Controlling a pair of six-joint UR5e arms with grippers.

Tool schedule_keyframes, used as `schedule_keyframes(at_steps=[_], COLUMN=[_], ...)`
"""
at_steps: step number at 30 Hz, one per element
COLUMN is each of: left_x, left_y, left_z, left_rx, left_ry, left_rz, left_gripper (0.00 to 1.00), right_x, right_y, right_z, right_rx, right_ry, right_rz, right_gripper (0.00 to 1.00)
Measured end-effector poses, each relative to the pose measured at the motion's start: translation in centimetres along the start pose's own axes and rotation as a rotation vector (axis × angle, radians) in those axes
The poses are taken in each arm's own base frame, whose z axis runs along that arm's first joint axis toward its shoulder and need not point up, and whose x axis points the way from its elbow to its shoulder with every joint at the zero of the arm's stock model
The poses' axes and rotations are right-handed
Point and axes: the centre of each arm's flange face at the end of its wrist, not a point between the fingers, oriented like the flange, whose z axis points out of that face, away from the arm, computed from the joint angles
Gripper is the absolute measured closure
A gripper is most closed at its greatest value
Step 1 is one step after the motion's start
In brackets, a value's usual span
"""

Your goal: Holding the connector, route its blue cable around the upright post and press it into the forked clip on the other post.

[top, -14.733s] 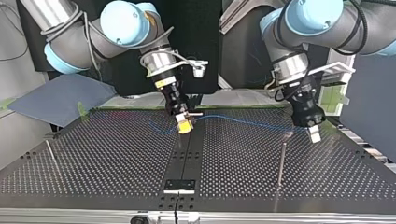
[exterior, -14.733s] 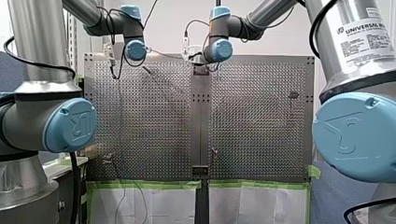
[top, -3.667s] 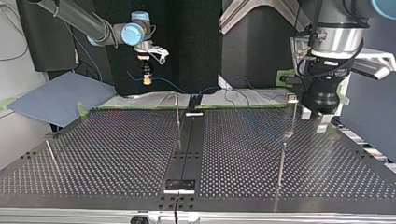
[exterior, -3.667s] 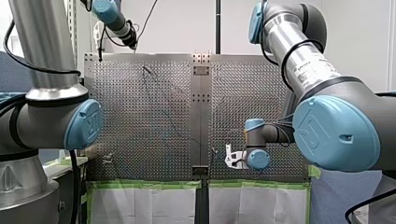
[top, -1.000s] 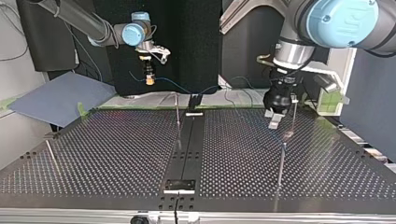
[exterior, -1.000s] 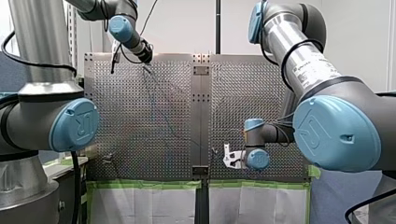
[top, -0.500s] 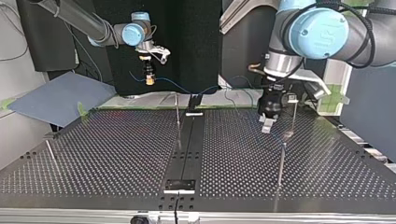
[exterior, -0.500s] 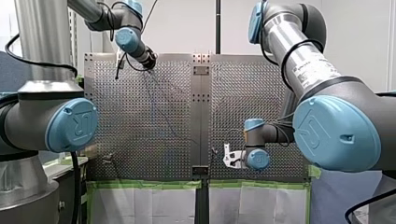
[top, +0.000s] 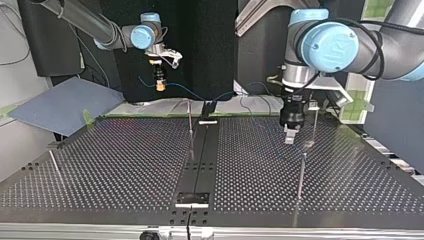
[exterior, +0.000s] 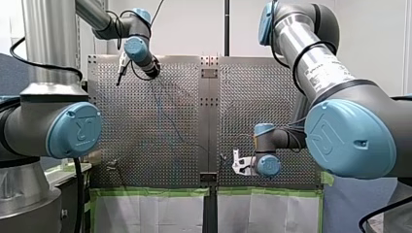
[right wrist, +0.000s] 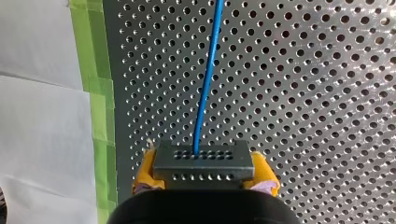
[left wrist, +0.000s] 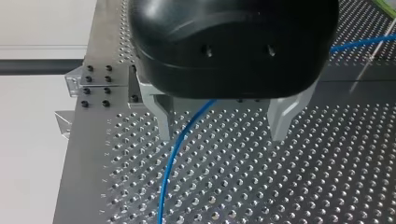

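Note:
My right gripper (right wrist: 205,179) has its yellow pads shut on the grey connector (right wrist: 204,162), and the blue cable (right wrist: 208,79) runs straight out ahead of it. In the top view this gripper (top: 160,86) hangs high beyond the table's far edge. My left gripper (left wrist: 223,125) is open just above the perforated plate, and the blue cable (left wrist: 169,175) lies under it, close to one finger and untouched. In the top view it (top: 289,136) hovers beside the post with the forked clip (top: 313,106). An upright post (top: 190,120) stands near the middle seam.
A thin post (left wrist: 366,70) stands ahead of my left gripper, where the cable meets it. Two more thin posts (top: 301,175) (top: 54,165) rise from the perforated table (top: 125,170). Green tape (right wrist: 100,107) lines the table's edge.
My left arm has swung lower over the table, and its gripper has turned to point straight down beside the clip post. My right arm has stayed still with the connector.

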Motion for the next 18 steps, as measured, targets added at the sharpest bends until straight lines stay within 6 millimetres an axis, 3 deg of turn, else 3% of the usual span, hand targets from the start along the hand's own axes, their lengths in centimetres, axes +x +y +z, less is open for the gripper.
schedule_keyframes(at_steps=[11,18], left_x=[-0.4,-1.8], left_y=[-0.2,-0.3], left_z=[0.5,1.0], left_rx=[0.016,0.020], left_ry=[-0.036,-0.066], left_rz=[0.006,-0.014], left_gripper=[0.00,0.00], right_x=[0.0,0.0], right_y=[0.1,0.1], right_z=[0.0,0.1], right_rx=[-0.001,-0.001], right_ry=[0.003,0.004], right_rz=[0.002,0.004], right_gripper=[1.00,1.00])
